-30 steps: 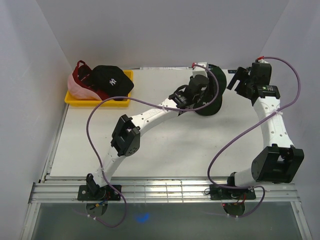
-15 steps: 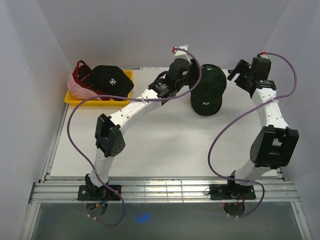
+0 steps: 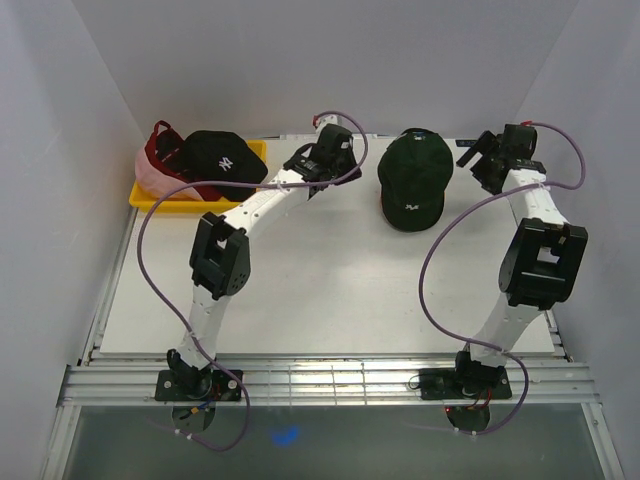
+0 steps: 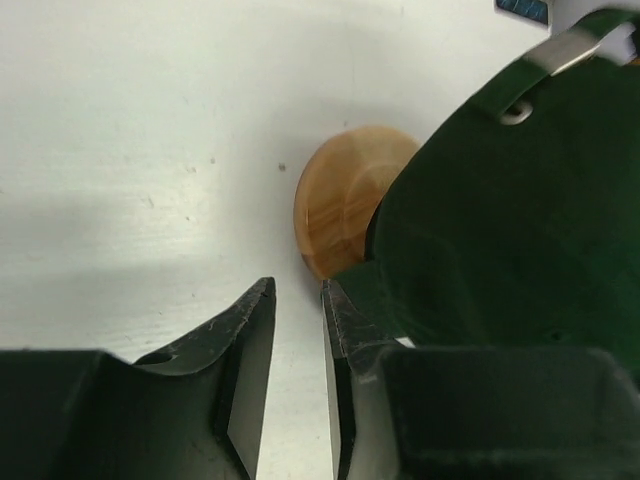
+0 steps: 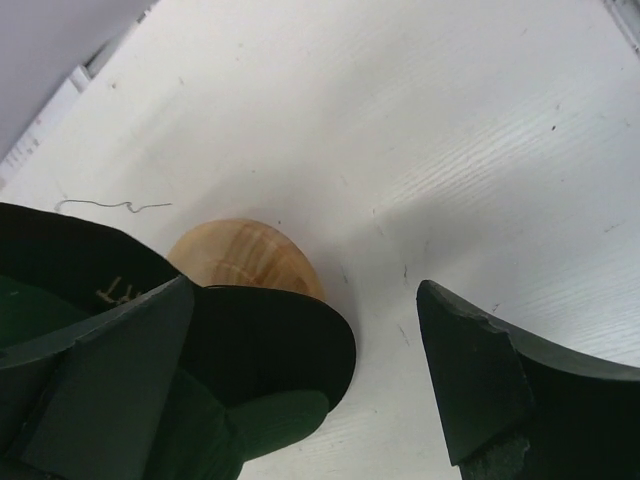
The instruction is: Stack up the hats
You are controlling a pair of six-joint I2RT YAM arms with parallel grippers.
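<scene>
Left pincer (image 4: 297, 290): jaws drawn close with a narrow gap between them, nothing in it, hanging above the table just beside the round pale wooden stand (image 4: 340, 210). Right pincer (image 5: 305, 300): released, jaws spread wide and empty, on the other side of that stand. Dark green fabric baseball cap (image 3: 413, 180): seated on the stand between the two pincers, crown up, brim toward the arms' bases, touched by neither pincer. Judged light and soft; the crown would likely fold under a pinch, while the brim looks stiffer, so the brim edge appears the sounder place to take hold. Cloth should offer fair friction, with little risk of damage. Further left and toward the back, a yellow plastic tray (image 3: 190, 205) holds the remaining hats in a loose heap: black cap with a white logo (image 3: 225, 158) uppermost, dark red cap (image 3: 157, 135) and pink cap (image 3: 150, 175) partly beneath it; how they overlap cannot be fully told. These are well apart from the green cap. Flat white table (image 3: 330, 290): matt, faintly scuffed. Plain pale walls (image 3: 300, 60) close it in at the back and both sides.
</scene>
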